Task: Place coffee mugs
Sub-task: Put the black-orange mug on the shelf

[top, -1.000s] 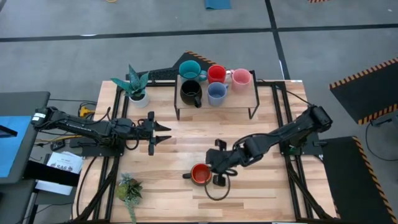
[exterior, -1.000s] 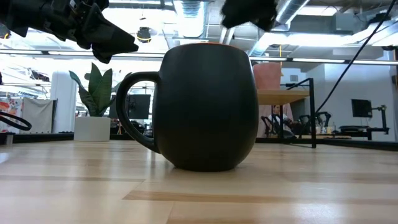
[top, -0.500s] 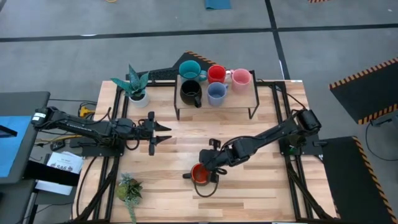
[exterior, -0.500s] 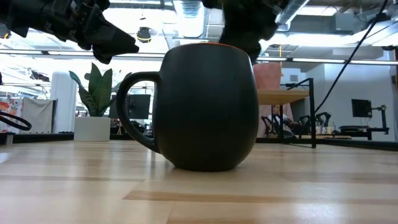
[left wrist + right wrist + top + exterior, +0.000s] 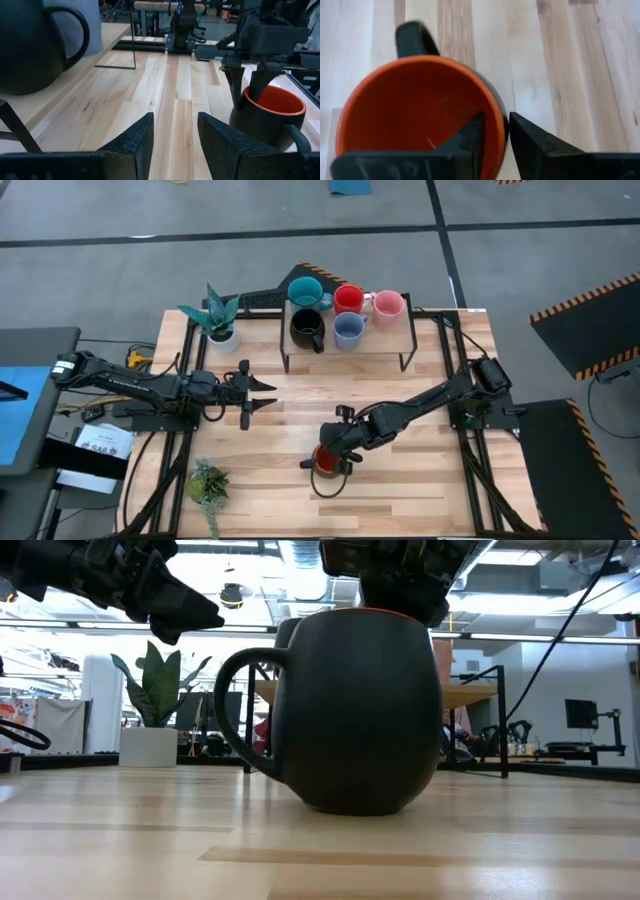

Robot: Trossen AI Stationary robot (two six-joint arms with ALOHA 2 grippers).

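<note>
Bare tabletop [image 5: 420,450] — right pincer [image 5: 328,457] astride orange mug [image 5: 322,461] rim

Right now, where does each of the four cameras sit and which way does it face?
High view: overhead, straight down on the table, both arms.
Low view: tabletop height, level across at the orange-lined mug; right gripper on top.
Left wrist view: past the left gripper along the table.
Right wrist view: down into the mug, right gripper's fingers astride its rim.
All four show that mug.
</note>
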